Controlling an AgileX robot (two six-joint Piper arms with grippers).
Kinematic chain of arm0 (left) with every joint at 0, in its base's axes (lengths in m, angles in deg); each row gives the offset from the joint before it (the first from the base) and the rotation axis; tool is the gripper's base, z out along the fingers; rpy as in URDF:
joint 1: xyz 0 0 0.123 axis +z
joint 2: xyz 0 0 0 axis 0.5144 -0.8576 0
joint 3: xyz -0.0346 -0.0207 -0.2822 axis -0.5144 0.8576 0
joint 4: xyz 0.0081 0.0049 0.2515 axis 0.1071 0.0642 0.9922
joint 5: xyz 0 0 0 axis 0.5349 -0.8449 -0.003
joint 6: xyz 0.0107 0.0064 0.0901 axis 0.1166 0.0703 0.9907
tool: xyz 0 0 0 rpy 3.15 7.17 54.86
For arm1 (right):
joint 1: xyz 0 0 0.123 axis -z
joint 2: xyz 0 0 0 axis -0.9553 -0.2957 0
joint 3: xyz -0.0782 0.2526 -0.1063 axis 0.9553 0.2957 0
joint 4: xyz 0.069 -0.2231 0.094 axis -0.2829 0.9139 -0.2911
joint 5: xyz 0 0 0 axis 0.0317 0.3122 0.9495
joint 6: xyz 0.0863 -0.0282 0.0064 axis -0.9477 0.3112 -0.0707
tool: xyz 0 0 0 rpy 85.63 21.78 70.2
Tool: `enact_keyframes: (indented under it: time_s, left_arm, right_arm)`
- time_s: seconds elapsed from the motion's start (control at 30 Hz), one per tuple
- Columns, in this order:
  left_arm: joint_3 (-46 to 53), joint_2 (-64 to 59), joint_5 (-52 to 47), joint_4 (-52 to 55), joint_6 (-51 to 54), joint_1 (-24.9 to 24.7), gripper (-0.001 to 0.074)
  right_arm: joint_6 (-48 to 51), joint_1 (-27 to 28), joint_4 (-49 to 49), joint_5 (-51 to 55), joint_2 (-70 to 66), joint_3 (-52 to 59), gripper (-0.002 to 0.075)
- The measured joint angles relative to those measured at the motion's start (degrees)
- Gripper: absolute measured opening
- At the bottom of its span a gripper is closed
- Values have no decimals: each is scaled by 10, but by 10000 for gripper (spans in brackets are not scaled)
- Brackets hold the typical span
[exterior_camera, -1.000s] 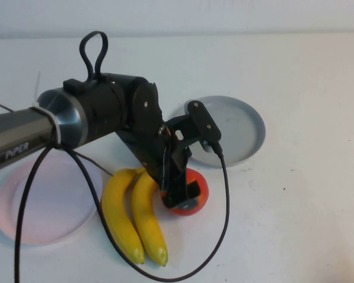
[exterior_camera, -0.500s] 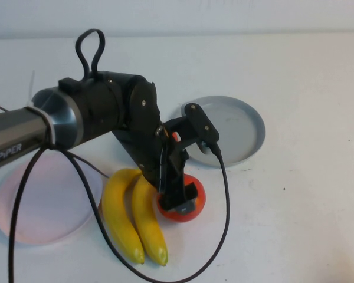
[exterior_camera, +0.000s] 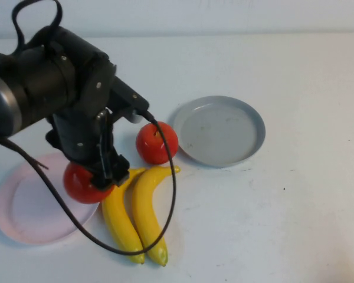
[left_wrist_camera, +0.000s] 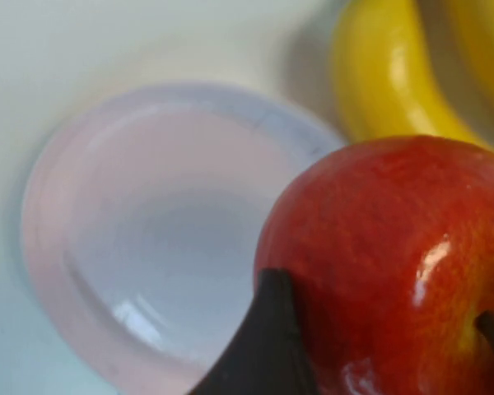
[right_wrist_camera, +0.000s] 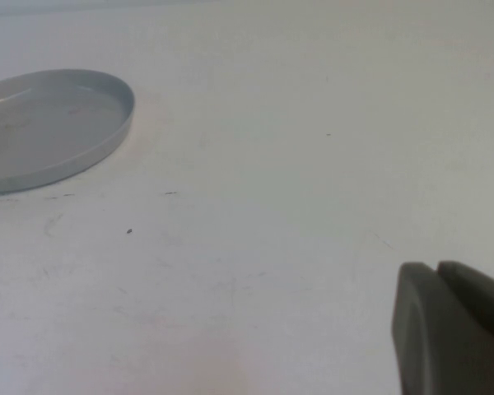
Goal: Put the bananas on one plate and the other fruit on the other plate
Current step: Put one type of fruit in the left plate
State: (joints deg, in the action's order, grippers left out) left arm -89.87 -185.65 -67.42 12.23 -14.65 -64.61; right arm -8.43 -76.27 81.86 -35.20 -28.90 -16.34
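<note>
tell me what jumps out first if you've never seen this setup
The left pincer grips a red apple over the pink plate's near-right rim. A second apple sits between the bananas and the empty grey plate. The right pincer is shut, parked aside.

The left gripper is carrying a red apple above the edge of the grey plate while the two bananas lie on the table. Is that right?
Not quite. The high view shows the left gripper holding the red apple over the edge of the pale pink plate, not the grey plate, which sits apart. The two bananas do lie on the table. The right gripper is shut, parked aside.
</note>
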Motion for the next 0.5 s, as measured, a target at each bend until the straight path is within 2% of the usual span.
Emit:
enact_keyframes:
  time_s: [0.33,0.5]
  left_arm:
    - [0,-20,-8,-54,-11,167,578]
    - [7,-28,30,-97,-11,206,578]
  right_arm:
    - [0,0,0,0,0,0,-17]
    - [0,0,0,0,0,0,-17]
